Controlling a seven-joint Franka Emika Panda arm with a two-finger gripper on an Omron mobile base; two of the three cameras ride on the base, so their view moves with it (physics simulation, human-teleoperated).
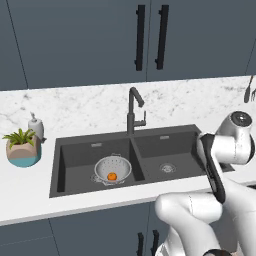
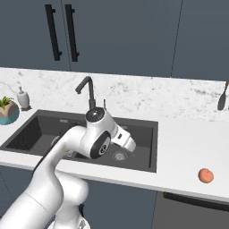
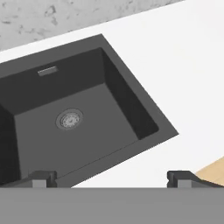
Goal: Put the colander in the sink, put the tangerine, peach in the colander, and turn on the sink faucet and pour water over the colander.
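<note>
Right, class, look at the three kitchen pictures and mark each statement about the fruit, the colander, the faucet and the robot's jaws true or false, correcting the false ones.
1. The colander sits in the left basin of the sink. True.
2. The tangerine lies on the counter beside the plant pot. False: it lies inside the colander.
3. The peach is already in the colander. False: it rests on the white counter to the right of the sink.
4. The gripper has its jaws open and holds nothing. True.
5. Water is running from the sink faucet. False: no water shows at its spout.
</note>
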